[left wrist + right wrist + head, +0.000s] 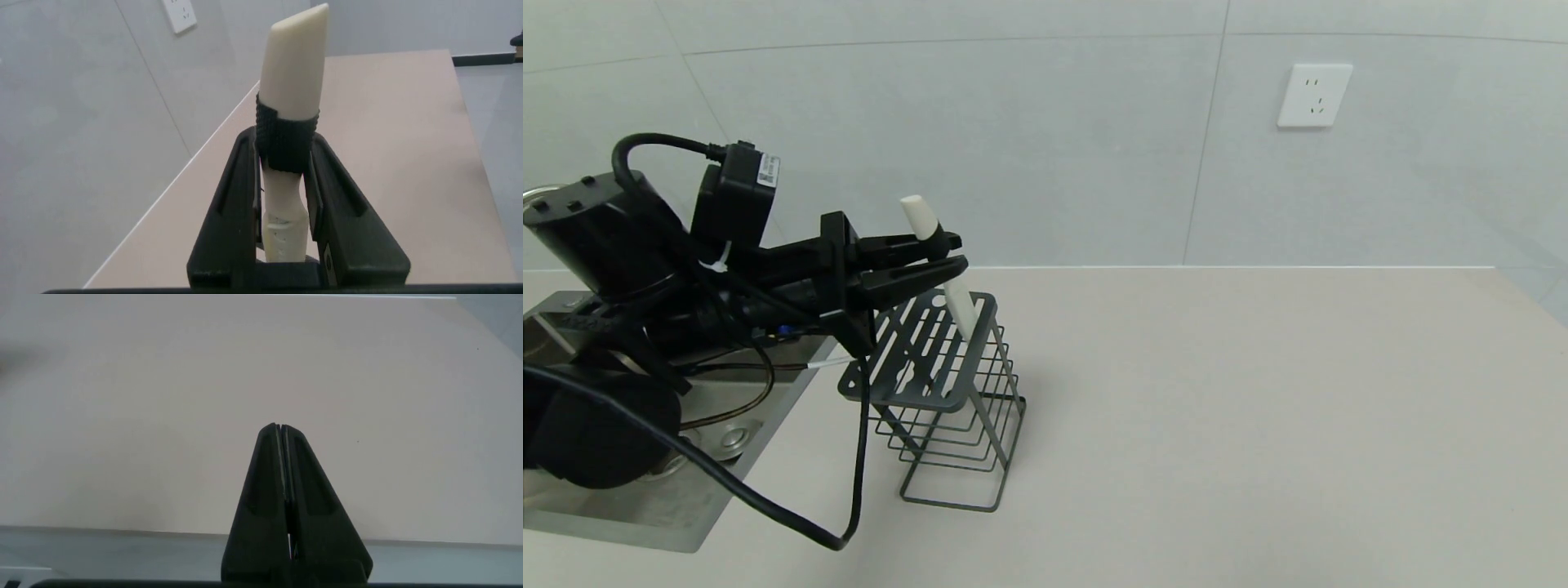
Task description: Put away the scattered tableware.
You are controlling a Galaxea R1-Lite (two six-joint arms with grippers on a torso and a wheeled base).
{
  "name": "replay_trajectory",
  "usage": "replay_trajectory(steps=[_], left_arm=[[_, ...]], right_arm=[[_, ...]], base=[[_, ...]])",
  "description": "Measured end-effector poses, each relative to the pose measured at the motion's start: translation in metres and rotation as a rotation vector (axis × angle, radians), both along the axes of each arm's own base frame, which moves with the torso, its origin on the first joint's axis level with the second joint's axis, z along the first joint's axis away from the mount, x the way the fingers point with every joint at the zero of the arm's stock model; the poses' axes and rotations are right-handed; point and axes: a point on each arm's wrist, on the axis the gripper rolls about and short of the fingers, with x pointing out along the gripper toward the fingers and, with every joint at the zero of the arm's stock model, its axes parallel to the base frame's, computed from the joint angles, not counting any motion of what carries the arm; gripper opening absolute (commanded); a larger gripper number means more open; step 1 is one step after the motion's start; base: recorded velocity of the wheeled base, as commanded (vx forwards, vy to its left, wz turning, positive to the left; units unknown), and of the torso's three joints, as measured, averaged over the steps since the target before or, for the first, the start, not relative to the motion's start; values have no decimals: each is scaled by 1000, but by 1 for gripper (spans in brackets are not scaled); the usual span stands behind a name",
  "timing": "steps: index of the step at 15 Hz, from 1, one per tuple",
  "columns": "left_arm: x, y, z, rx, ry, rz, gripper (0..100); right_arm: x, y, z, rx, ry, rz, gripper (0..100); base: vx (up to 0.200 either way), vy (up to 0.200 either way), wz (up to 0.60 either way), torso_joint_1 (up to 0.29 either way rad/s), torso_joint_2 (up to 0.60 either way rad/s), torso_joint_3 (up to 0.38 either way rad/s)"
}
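While left hand (pixel 961 252) clamps white utensil (pixel 920 216) over wire rack (pixel 935 371), right hand (pixel 283 438) pressed together above counter (pixel 122 416).

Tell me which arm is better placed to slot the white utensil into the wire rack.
Left. The left hand is shut on the white utensil, held at the slotted top of the rack. The right hand is shut, empty, over bare counter.

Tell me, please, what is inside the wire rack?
The wire rack looks empty: countertop shows through its wires. The white utensil in the left pincer reaches its slotted top, which hides the tip.
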Motion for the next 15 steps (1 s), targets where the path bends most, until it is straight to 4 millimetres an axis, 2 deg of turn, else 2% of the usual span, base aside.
replay_trajectory(steps=[15], left_arm=[[12, -2, -24, 40, 13, 7, 0]], right_arm=[[0, 0, 0, 0, 0, 0, 0]], base=[[0, 0, 0, 0, 0, 0]])
